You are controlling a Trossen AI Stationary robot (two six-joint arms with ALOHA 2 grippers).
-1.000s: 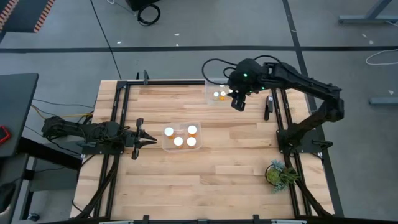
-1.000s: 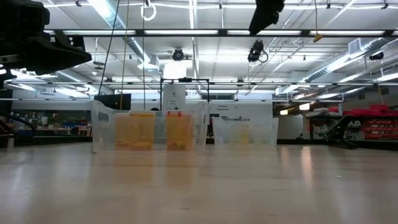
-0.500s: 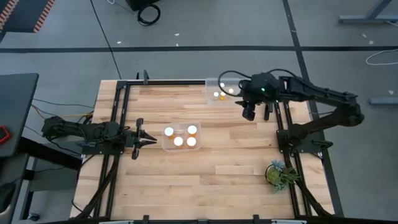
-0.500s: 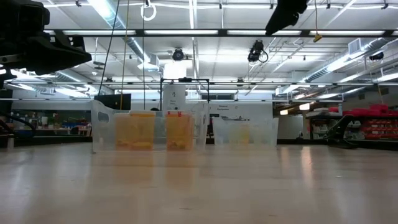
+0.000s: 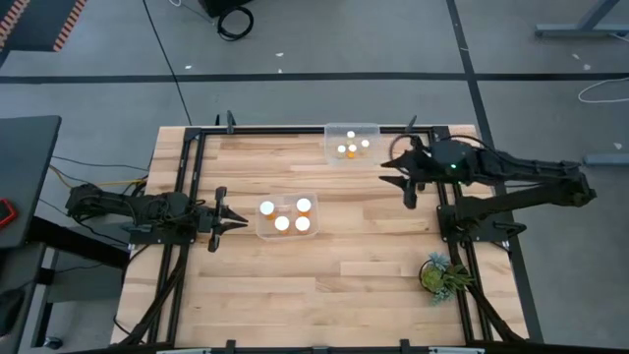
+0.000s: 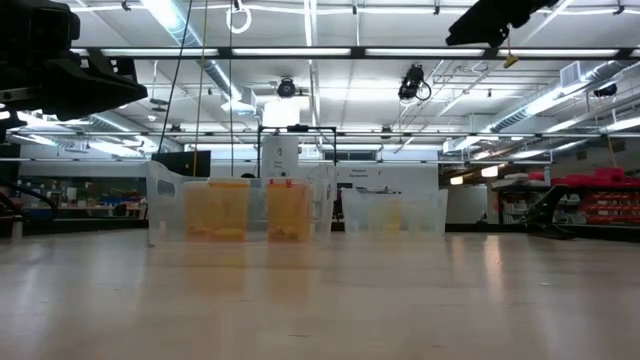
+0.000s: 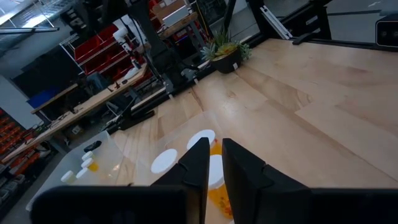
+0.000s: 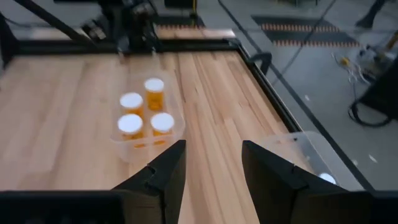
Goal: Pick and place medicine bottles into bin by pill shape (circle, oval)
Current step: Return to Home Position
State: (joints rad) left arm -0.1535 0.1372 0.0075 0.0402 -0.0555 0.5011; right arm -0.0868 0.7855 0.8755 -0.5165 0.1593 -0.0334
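Note:
Several medicine bottles [image 5: 283, 222] with white caps and orange bodies stand in a clear bin [image 5: 263, 232] at the table's middle. More of them [image 5: 352, 150] stand in a second clear bin [image 5: 351, 129] at the far edge. My right gripper [image 5: 401, 181] hangs open and empty above the table, right of the far bin and pointing toward the table's left; its wrist view looks between the fingers [image 8: 212, 168] at the middle bin [image 8: 163, 144]. My left gripper [image 5: 234, 222] waits slightly open just left of the middle bin, fingers [image 7: 214, 168] level.
Black frame rails [image 5: 447, 202] run along the table's sides and far edge. A small green plant [image 5: 442, 273] stands at the near right. Bare wood lies between the two bins and across the near half of the table.
My right gripper has drawn back from above the far bin toward the table's right edge and a little nearer, sinking somewhat and tipping up closer to level. Its fingers have stayed open and empty. The bottles and bins have not moved.

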